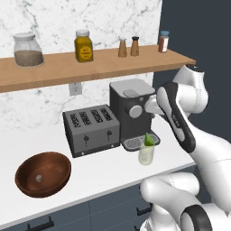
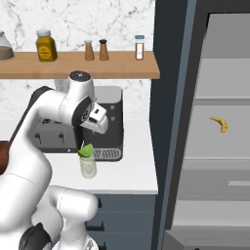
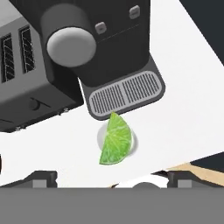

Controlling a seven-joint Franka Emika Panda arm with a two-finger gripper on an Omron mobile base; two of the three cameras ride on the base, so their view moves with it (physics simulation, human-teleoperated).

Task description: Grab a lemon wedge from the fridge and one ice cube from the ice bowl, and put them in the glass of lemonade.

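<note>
One tiny pale grey-white ice cube (image 1: 39, 178) waits in the wide, dark reddish-brown wooden bowl (image 1: 27, 168) as the small green lemon wedge (image 3: 115, 141) already sits atop the small clear glass of pale lemonade (image 1: 146, 154).

The two-finger gripper (image 3: 112, 180) hangs above the glass with its jaws spread fully and nothing between them; the hand view looks straight down on the wedge, whose long axis runs from its pointed tip near the dark grey coffee machine's (image 1: 131, 108) drip grille back toward the fingertips. The cube lies well apart from the gripper, at the counter's far left past the grey four-slot toaster (image 1: 91, 130), so the next reach looks to be a long leftward swing. The tall grey fridge (image 2: 215, 122) stands open at right.
</note>
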